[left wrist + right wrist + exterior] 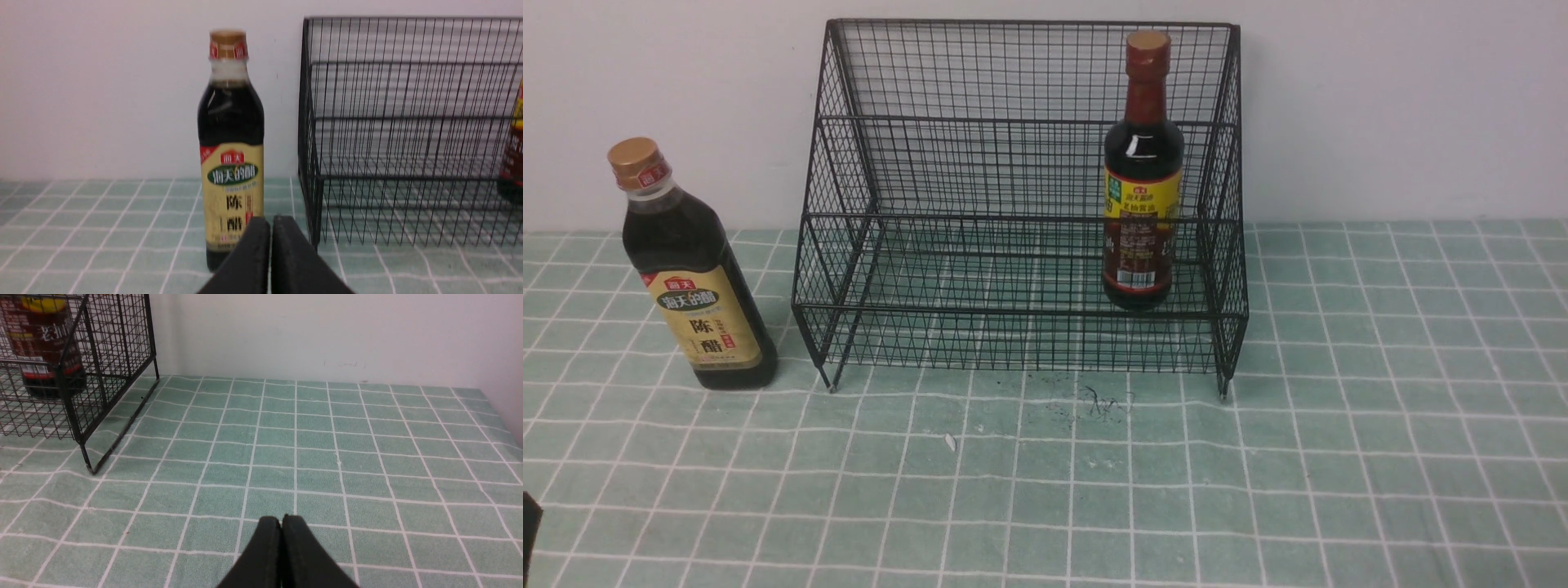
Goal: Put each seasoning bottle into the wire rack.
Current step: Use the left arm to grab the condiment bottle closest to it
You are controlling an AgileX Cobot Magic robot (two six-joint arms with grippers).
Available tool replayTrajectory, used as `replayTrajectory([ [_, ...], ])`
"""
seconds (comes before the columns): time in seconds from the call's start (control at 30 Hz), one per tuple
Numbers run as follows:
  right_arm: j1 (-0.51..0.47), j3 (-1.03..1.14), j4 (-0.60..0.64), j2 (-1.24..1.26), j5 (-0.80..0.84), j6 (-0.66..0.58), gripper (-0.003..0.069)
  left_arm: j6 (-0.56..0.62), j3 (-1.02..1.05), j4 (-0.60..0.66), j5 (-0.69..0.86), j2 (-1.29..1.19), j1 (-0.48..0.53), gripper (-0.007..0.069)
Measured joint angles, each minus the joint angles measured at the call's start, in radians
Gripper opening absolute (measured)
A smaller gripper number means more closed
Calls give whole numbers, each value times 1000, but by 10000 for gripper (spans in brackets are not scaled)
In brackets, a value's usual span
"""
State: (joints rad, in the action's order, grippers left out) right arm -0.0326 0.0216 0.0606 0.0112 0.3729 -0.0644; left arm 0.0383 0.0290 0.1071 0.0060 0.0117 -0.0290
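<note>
Front view: large black wire-mesh single-tier rack (1013,309) stands on short legs on the bench (1339,490), green checked cloth, white wall behind. Inside it, right end: slim long-necked bottle (1142,204), dark liquid, reddish-brown cap, yellow label, upright. Left of the rack, outside it and not touching: broad dark-liquid bottle (698,302), gold cap, tan label, upright on the cloth. Rack is taller than either bottle. Dark scuff marks (1098,403) on the cloth just before the rack, small white fleck (949,442) nearer the camera.

Left wrist view: left tool (271,222) clenched, fingers pressed together, grasping nothing. Broad bottle straight ahead of the tips, untouched; rack's left side just beside it.

Right wrist view: right tool (281,519) clenched too, empty, above bare cloth. Rack's right front corner and leg off to one side, slim bottle's lower half visible through the mesh.
</note>
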Motion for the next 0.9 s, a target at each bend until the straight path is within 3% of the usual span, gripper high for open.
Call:
replayTrajectory([
  [0.2,0,0,0,0,0,0,-13,0,0,1,-157,0,0,-6],
  [0.43,0,0,0,0,0,0,-13,-6,0,6,-445,-54,0,-6],
  [0.67,0,0,0,0,0,0,-13,-23,-81,17,-484,-322,0,-3],
  [0.9,0,0,0,0,0,0,-13,-38,-290,20,-534,-630,0,75],
])
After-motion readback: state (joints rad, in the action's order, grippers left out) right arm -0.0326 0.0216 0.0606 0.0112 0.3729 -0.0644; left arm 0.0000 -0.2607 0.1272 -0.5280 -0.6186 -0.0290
